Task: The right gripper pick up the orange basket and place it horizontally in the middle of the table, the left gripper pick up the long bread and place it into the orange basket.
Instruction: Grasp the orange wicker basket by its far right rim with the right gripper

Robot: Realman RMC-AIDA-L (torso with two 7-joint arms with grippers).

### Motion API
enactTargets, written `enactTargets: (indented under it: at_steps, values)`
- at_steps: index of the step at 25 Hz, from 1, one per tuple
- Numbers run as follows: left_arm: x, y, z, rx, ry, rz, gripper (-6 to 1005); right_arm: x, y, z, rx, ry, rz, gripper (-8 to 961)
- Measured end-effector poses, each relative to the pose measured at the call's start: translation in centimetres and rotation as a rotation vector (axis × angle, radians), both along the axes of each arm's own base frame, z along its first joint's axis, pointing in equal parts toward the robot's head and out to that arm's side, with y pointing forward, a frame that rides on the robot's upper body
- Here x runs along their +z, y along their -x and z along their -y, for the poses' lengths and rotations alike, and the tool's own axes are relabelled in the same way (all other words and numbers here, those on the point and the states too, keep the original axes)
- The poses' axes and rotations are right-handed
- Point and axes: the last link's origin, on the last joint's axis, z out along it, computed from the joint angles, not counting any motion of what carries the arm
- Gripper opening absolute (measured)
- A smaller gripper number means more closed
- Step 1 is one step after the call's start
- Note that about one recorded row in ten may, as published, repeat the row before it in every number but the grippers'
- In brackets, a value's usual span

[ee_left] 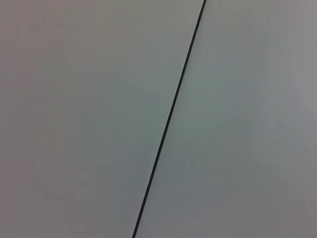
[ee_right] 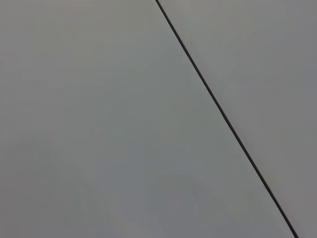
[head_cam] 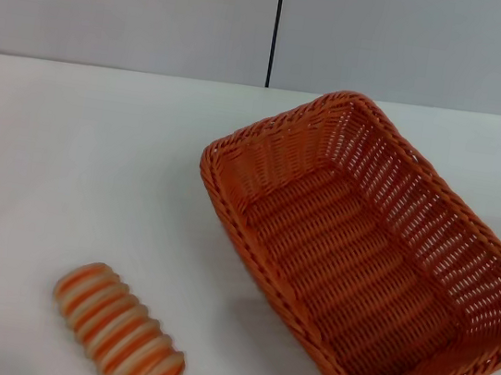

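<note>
The orange basket [head_cam: 368, 251] sits on the white table [head_cam: 76, 163] to the right of the middle, turned diagonally with one short end toward the back and the other at the near right edge. Nothing lies inside it. The long bread [head_cam: 118, 329], striped orange and cream, lies flat near the front left, well apart from the basket. Neither gripper shows in any view. Both wrist views show only the grey wall and its black seam.
A light grey wall [head_cam: 127, 2] with a thin black vertical seam [head_cam: 276, 23] stands behind the table. White tabletop stretches across the left and centre, between the bread and the basket.
</note>
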Motion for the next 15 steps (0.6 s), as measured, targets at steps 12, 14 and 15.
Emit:
enactTargets:
  at_steps: [12, 14, 15]
  values:
    - [0.2, 0.0, -0.7, -0.001, 0.003, 0.007, 709, 0.9, -0.1, 0.1, 0.011, 0.010, 0.016, 724]
    - [0.1, 0.0, -0.9, 0.000, 0.006, 0.009, 709, 1.7, -0.2, 0.1, 0.021, 0.031, 0.039, 724]
    - [0.1, 0.0, -0.9, 0.000, 0.006, 0.009, 709, 2.2, -0.2, 0.1, 0.027, 0.046, 0.049, 724]
